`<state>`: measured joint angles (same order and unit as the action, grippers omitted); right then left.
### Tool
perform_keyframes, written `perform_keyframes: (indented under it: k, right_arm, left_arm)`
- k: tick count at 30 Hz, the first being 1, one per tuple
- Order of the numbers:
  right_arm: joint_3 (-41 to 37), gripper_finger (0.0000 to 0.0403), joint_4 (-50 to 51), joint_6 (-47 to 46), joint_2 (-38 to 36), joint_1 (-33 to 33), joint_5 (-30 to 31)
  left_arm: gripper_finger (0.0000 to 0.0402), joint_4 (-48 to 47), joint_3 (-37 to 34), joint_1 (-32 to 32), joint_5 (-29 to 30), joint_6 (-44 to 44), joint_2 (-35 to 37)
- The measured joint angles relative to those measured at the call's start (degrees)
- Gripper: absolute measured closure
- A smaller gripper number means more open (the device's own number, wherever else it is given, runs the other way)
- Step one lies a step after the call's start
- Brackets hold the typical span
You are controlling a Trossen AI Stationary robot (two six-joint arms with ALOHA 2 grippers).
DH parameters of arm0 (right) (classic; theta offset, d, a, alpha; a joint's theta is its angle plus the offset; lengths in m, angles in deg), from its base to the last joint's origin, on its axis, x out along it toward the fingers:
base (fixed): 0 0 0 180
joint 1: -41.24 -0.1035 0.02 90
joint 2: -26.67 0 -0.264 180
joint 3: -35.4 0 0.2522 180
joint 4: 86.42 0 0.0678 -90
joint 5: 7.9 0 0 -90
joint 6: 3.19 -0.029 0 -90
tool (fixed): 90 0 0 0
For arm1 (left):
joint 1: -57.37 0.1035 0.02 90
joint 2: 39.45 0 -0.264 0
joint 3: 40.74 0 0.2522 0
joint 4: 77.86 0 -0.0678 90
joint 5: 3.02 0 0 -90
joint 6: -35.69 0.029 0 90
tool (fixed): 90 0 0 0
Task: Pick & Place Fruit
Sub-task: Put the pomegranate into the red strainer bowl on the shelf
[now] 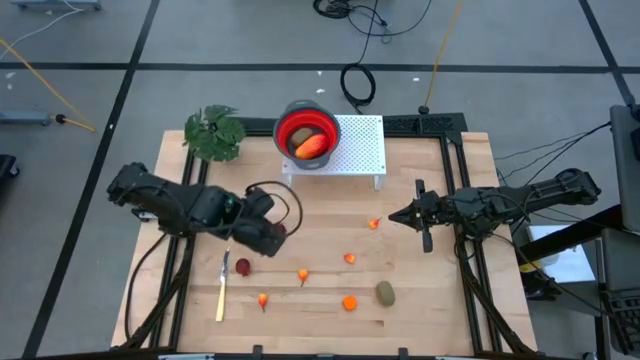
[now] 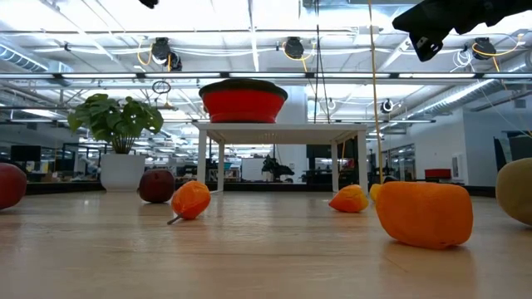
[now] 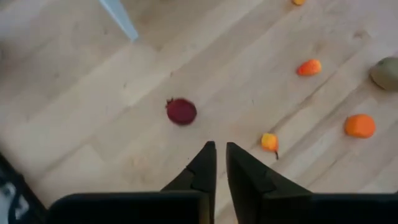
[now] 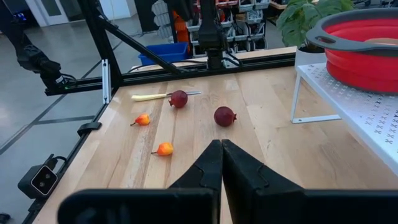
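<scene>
1. The elongated red-orange fruit point(image 1: 312, 146) is seen inside the red bowl point(image 1: 325, 125), beside an olive-brown oval point(image 1: 303, 134); the bowl is set on the white perforated stand point(image 1: 362, 146) at the far edge of the wooden table point(image 1: 440, 310).
2. A second olive-brown oval point(image 1: 385, 293) is found near the table's front edge, with a round orange piece point(image 1: 350, 303) just beside it.
3. Small orange pieces point(image 1: 349, 258) are scattered over the middle of the table, well apart from one another.
4. One dark red ball point(image 1: 243, 266) is seen beside the pale-yellow knife point(image 1: 222, 290); the other dark red ball point(image 4: 224, 116) is seen nearer the stand in the right wrist view.
5. The left gripper point(image 3: 220, 152) is held above the table, with the second ball below and ahead of it. Its fingers are drawn nearly together with a slim gap between them, and nothing is held.
6. The right gripper point(image 4: 221, 149) is kept above the table's right half, fingers pressed together and empty.
7. A green leafy plant point(image 1: 214, 133) is placed at the far left corner.
</scene>
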<state>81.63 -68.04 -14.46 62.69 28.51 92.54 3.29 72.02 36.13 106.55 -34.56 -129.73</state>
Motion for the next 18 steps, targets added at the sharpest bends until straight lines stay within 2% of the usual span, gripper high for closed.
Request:
perform_keyframes:
  k: [4, 8, 13, 18]
  right_arm:
    - [0.00, 0.0399, -0.01, 0.00, 0.01, -0.02, 0.00]
    - [0.00, 0.0399, -0.01, 0.00, 0.01, 0.00, 0.00]
    - [0.00, 0.0399, -0.01, 0.02, 0.01, 0.00, 0.00]
    - [0.00, 0.0399, -0.01, 0.01, 0.01, -0.01, 0.00]
  left_arm:
    - [0.0398, -2.54, 0.00, -3.08, 0.00, -7.23, 0.00]
    - [0.0386, -5.05, -1.79, -5.72, -0.65, -15.42, 0.00]
    - [0.0380, -4.95, -6.59, -8.09, -5.28, -22.91, 0.00]
    - [0.0394, -4.76, -12.96, -9.79, -12.32, -27.55, -0.02]
